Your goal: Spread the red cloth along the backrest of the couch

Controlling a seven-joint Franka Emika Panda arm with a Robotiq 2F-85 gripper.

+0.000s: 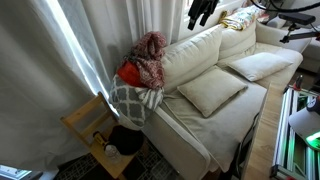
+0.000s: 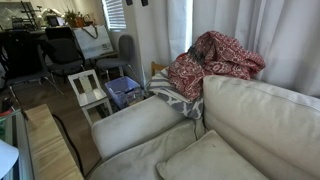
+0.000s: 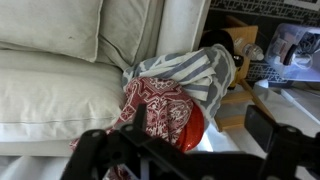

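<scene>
Red-patterned cloth point(image 3: 160, 105), cream couch point(image 3: 60, 95)

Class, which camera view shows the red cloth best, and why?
An exterior view: there the red cloth sits large and unblocked, bunched atop the couch end. In an exterior view it is small. The wrist view shows it close, but the pincer hides its lower edge.

Two pillows point(image 1: 212, 92) lie on the couch point(image 1: 190, 55); toward the frame's left, a red cloth point(image 1: 148, 58) (bunched up) tops a blanket point(image 1: 130, 98).

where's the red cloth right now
The red cloth sits bunched at the armrest end of the couch in both exterior views, on top of a grey patterned blanket, beside the white curtain.
</scene>
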